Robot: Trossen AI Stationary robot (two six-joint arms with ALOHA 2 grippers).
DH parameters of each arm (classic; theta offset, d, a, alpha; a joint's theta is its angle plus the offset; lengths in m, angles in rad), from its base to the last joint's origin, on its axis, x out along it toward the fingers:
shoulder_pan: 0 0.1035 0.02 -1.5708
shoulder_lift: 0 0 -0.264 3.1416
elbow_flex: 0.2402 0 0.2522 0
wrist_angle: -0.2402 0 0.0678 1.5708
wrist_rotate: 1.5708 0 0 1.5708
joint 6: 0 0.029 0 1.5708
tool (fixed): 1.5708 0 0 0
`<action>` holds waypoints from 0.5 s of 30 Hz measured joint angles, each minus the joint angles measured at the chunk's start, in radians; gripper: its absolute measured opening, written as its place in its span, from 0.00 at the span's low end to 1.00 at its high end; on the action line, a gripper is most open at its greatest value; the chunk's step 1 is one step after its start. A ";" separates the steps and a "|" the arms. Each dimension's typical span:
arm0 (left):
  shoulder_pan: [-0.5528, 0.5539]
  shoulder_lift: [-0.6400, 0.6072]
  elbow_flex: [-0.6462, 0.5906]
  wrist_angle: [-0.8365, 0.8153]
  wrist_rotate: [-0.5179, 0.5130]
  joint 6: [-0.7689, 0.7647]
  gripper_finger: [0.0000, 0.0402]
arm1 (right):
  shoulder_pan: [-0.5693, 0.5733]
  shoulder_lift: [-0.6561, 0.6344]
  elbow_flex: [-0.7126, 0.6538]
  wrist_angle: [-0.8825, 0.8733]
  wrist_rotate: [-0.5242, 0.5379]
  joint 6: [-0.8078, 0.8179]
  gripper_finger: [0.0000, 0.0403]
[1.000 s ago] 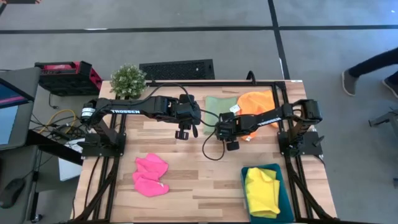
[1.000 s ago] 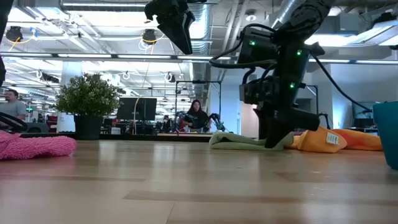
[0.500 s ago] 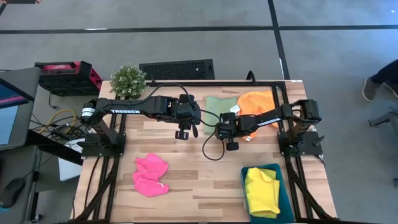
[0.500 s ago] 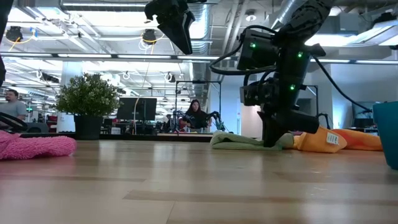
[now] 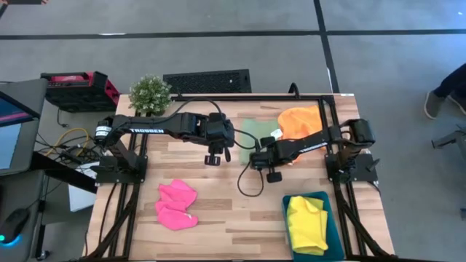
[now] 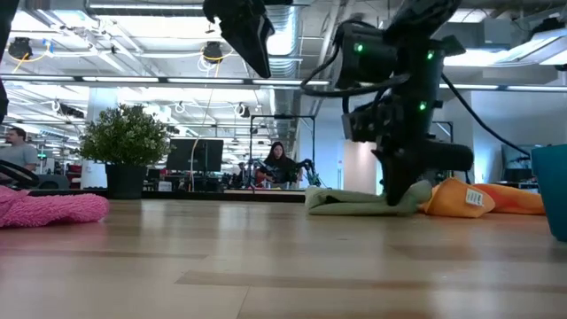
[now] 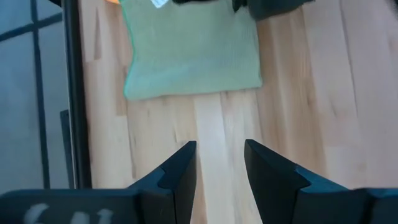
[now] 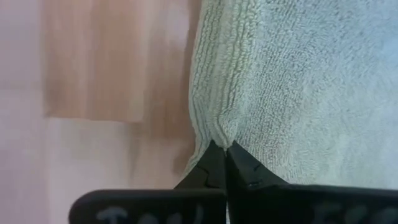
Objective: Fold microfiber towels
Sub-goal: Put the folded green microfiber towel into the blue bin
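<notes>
Yellow towel sits in the tray; right gripper pinches the light green towel edge, left gripper spread above; pink towel and orange towel remain unfolded.

Right gripper low, fingers pinched together; left gripper raised, fingers apart.

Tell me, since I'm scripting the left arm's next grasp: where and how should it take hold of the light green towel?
Grip the free near corner of the light green towel, coming straight down from above. It lies flat on the table, so only its thin edge can be pinched. The right gripper already pinches that near edge, so take the other corner. The left gripper hovers part open, high above the table and well away from it.
</notes>
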 joint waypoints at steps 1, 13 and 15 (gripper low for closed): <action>-0.001 0.000 0.000 -0.008 -0.001 -0.007 0.32 | 0.013 -0.004 0.006 -0.011 0.001 0.003 0.01; -0.056 0.000 0.000 -0.030 -0.002 -0.040 0.32 | 0.134 -0.157 0.038 -0.194 0.013 0.163 0.01; -0.066 0.000 0.000 -0.032 -0.002 -0.053 0.32 | 0.157 -0.205 0.038 -0.235 0.012 0.201 0.01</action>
